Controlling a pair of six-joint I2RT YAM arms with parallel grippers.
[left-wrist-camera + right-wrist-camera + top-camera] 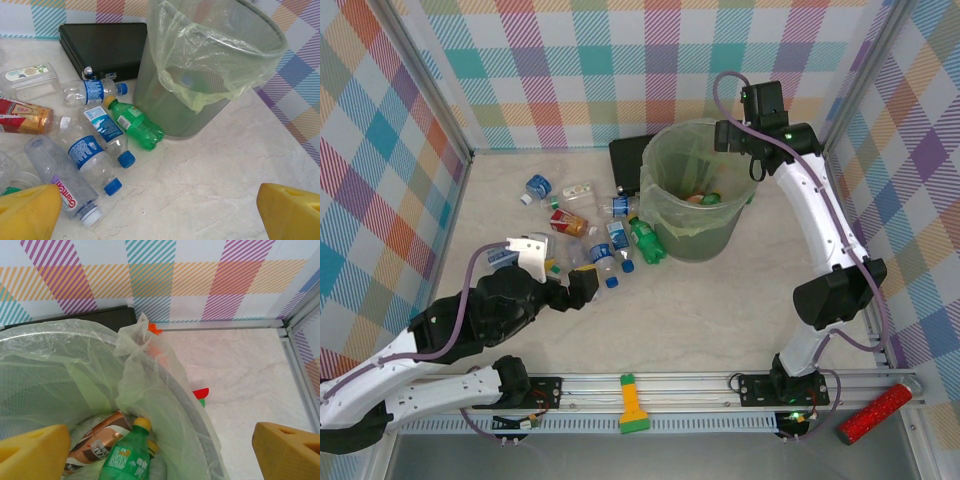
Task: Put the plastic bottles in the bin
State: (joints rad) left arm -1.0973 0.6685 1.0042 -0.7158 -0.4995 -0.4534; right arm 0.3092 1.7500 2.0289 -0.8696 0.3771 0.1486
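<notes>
The bin (692, 238) stands toward the far right of the tabletop (720, 320), lined with a thin pale bag, with a flat black case (628, 160) just behind it on its left. The right end effector (160, 455) hangs over the bin's mouth, its yellow fingers (35, 452) spread wide and nothing between them. Below it, inside the bin, a green bottle (125, 457) with a yellow cap lies against a copper-brown bottle (95, 442). The left end effector (160, 215) hangs high over the tabletop to the near left of the bin, likewise released and empty. Ahead of it a cluster of plastic bottles lies on the tabletop. A second green bottle (136, 126) lies on its side just beside the bin's foot. Next to it are a blue-capped clear bottle (87, 160) and two more of that kind. A red-labelled bottle (22, 116) lies further left, and a white-capped clear bottle (57, 182) lies closest to the left finger. A red glittery cylinder (875, 413) rests at the near right corner.
</notes>
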